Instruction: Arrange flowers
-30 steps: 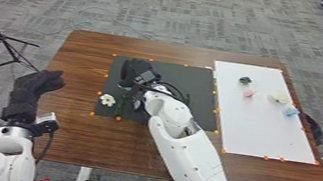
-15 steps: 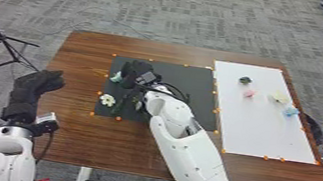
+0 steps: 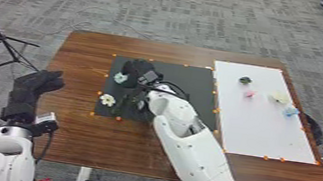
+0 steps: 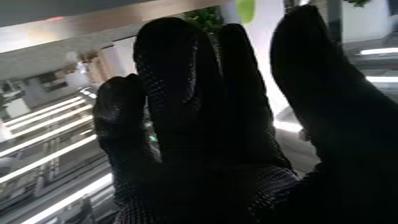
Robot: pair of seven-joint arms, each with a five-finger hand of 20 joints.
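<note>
- By the black mat's (image 3: 194,77) left edge, a white flower (image 3: 108,100) and pale teal flower (image 3: 120,78) are laid.
- Over the mat, the right robot hand (image 3: 139,68) is held, fingers half curled, thumb spread wide.
- Left of it, the left robot hand (image 3: 38,82) is held relaxed.
- Right of it, pink (image 3: 250,94) and blue flowers (image 3: 291,111) are placed.

head view: I get even light, flat rectangular white sheet (image 3: 260,129) brightest | right wrist view: dark foreground, long white glare streaks (image 4: 47,158)
</note>
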